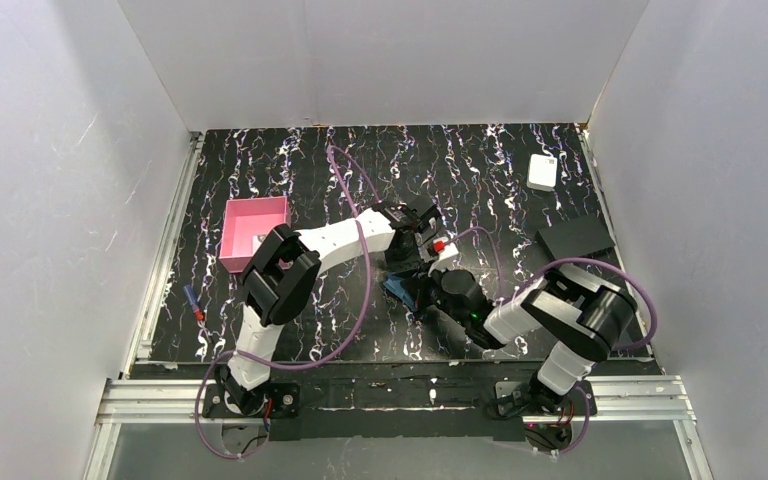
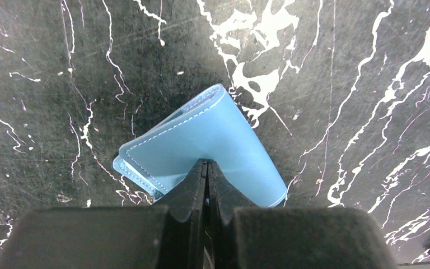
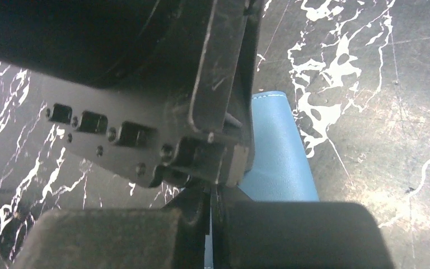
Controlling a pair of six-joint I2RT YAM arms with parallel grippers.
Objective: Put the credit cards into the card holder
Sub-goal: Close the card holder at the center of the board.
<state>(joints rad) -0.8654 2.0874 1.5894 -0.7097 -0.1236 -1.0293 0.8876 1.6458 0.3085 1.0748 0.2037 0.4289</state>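
Table (image 1: pixel 260 160) in black marble pattern, card holder (image 2: pixel 218 134) at its centre. It is a teal wallet lying folded shut, probably being pinned flat so it can be pried open for the cards. Left gripper (image 2: pixel 206 168): jaws pressed together, tips on the wallet's cover, nothing between them. Right gripper (image 3: pixel 211 193): jaws together too, just beside the wallet's edge, contact hidden. Credit cards not made out anywhere near.

White shells and black joints are being displayed on the left arm (image 1: pixel 290 275) and right arm (image 1: pixel 570 315); purple cables (image 1: pixel 368 280) are being carried along both, and black fingers (image 2: pixel 187 193) are being shown.
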